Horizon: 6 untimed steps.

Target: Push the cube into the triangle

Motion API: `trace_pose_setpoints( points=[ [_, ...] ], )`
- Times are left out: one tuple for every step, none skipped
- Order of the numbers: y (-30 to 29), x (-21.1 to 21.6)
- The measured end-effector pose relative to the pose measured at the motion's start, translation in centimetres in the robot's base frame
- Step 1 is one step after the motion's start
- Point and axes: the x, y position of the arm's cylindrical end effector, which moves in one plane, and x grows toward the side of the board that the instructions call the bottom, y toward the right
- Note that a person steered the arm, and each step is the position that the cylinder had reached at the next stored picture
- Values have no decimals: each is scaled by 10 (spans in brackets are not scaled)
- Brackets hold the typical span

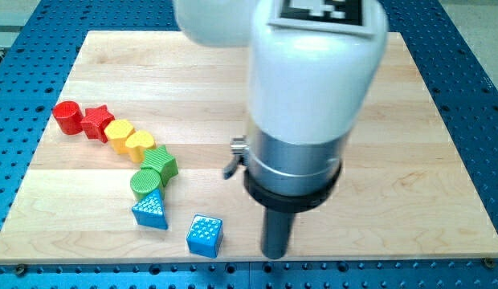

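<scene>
A blue cube [205,235] lies near the view's bottom edge of the wooden board [393,120]. A blue triangle [150,210] lies just up and to the left of it, with a small gap between them. My rod comes down from the large white and grey arm at the view's centre right. My tip [275,255] rests on the board to the right of the cube, about a block's width away from it, close to the board's bottom edge.
A curved row of blocks runs from the view's left down to the triangle: red cylinder [68,117], red star [97,122], yellow hexagon [119,133], yellow heart [140,145], green star [161,163], green cylinder [144,182]. Blue perforated table surrounds the board.
</scene>
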Motion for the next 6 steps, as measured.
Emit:
trace_pose_setpoints(
  points=[
    [-31,0],
    [-58,0],
    [-86,-3],
    [-108,-20],
    [-114,-40],
    [-114,-52]
  ],
)
